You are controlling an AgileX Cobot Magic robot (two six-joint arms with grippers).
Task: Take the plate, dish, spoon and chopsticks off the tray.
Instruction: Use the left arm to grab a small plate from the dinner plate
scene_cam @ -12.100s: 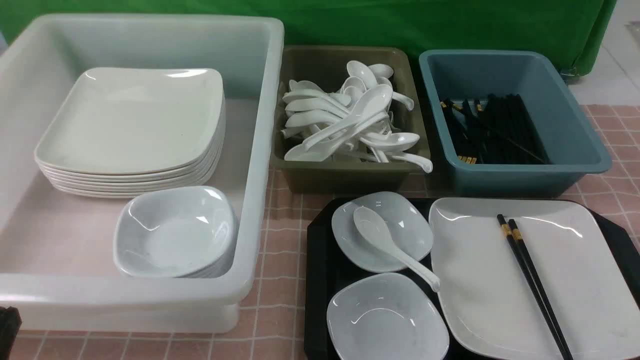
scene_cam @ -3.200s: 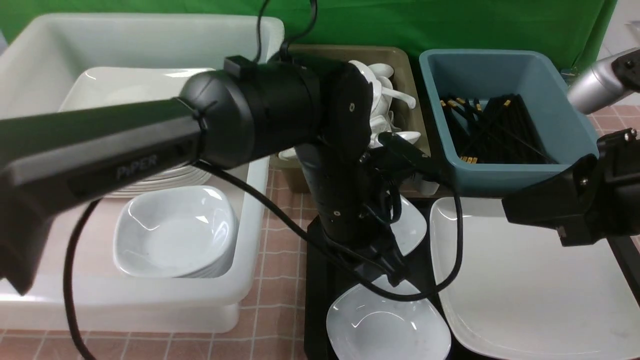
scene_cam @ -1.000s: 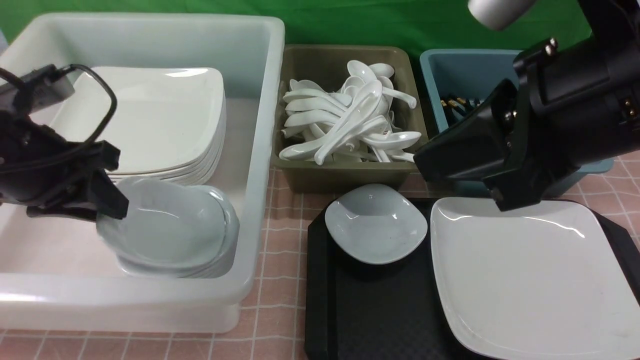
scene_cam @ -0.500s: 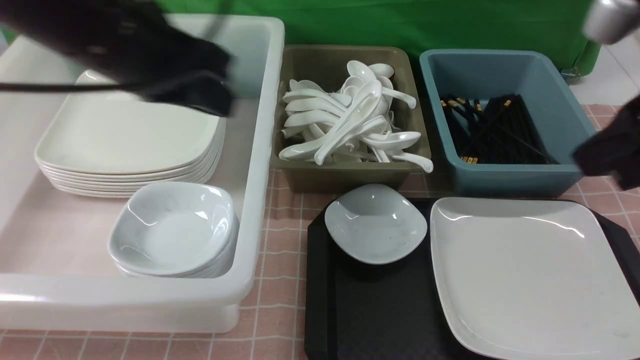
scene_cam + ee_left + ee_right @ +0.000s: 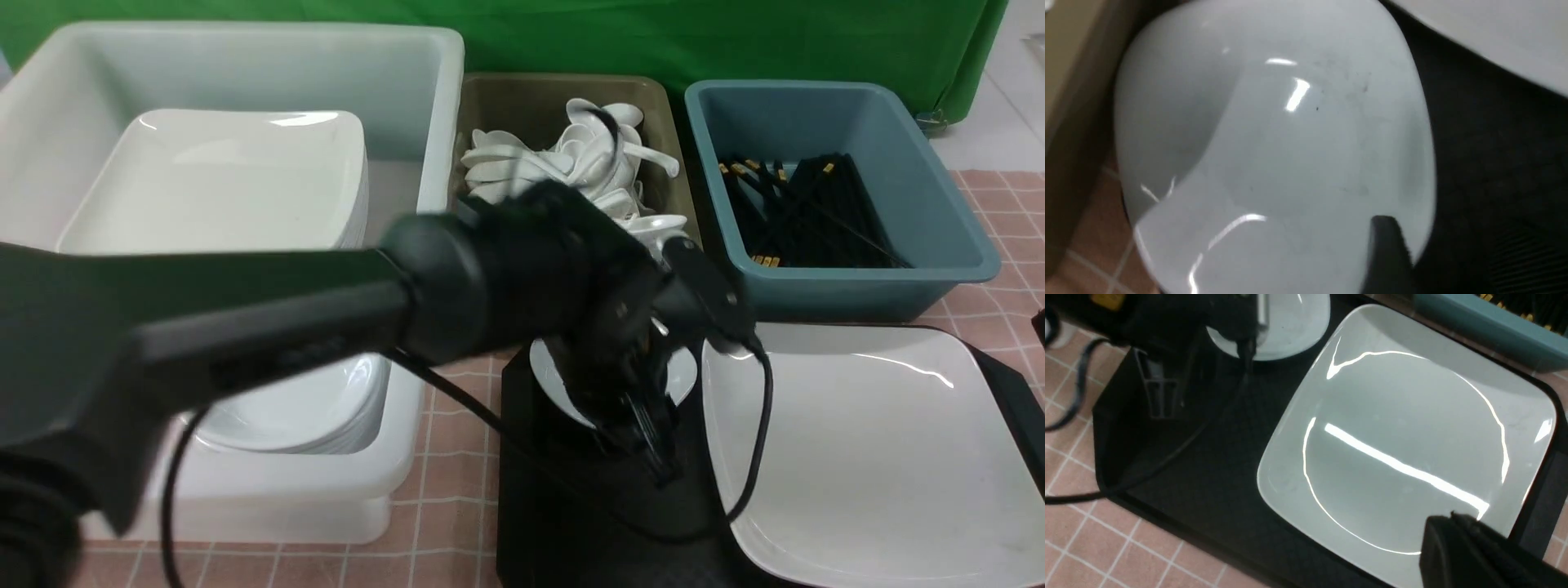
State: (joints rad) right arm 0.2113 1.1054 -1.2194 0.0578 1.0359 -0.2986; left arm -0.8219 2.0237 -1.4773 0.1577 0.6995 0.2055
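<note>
surface: pink checked cloth [image 5: 457, 506].
left gripper [image 5: 649, 445]: is returning from the white tub [image 5: 424, 122] and hovering over the small glossy white dish [image 5: 549, 374] on the black textured plastic tray [image 5: 563, 523]; jaws are half open and opening.
right gripper [image 5: 1449, 535]: is staying closed near the large flat white square plate [image 5: 865, 441].
meaning: dish and plate are still awaiting removal.

Left arm [image 5: 506, 278] blurred, hides most of dish [image 5: 549, 377]; plate [image 5: 865, 441] corner cut off by front view's edge.
</note>
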